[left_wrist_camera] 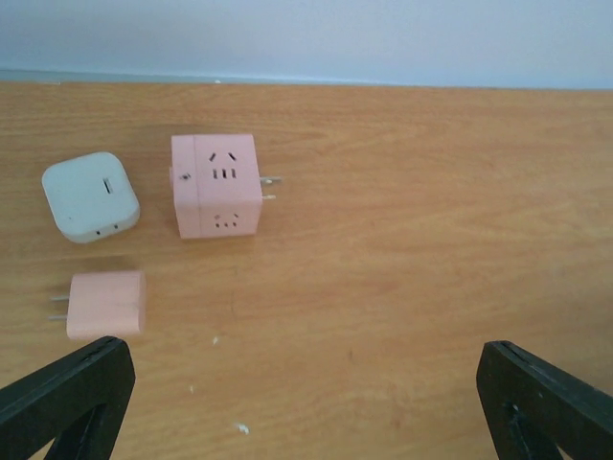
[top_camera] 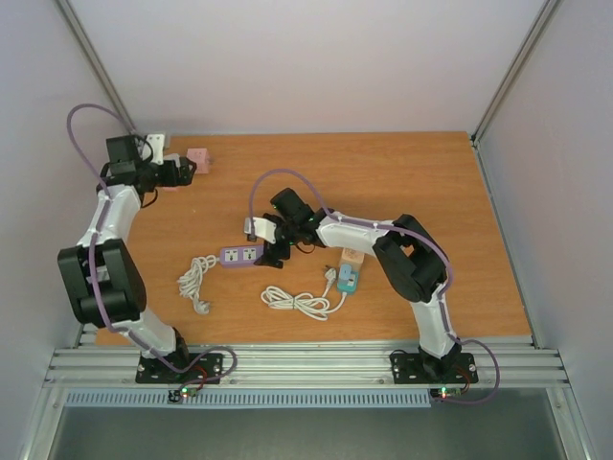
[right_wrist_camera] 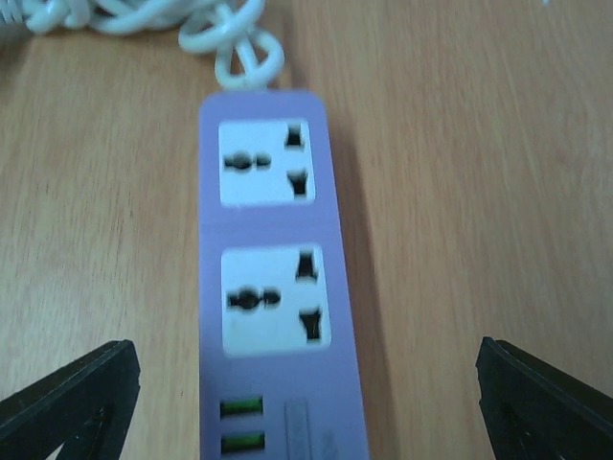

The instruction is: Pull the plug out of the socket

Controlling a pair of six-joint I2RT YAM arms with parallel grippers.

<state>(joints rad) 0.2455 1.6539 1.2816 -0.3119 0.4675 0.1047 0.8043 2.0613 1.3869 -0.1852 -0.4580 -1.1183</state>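
At far-left corner: pink plug lay loose, prongs bare, near pink cube socket; not touching
Progress: unplugging judged done; nothing evidently left
Left gripper: fingers spread wide; empty
Right gripper: fingers spread over purple power strip; sockets vacant
Surface: wooden table; pale walls
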